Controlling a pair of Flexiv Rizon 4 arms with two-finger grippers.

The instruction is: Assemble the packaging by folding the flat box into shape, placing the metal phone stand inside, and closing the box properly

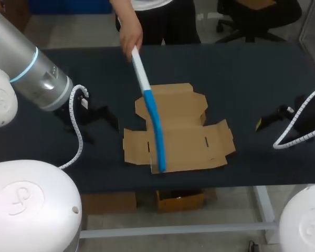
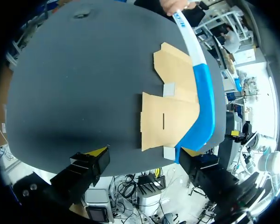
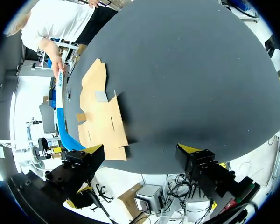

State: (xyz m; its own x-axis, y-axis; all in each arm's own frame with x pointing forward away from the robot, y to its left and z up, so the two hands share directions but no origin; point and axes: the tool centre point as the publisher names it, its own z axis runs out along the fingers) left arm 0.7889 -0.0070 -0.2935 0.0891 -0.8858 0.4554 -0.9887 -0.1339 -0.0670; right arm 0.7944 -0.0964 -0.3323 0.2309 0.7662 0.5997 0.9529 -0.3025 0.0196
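The left gripper [image 2: 141, 157] and right gripper [image 3: 140, 149] both gape wide; the flat box [image 1: 184, 131] lies between them, touching neither.

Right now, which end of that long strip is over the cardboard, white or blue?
The blue end: it curves across the flat box to its near edge; the white end is in a person's hand beyond it.
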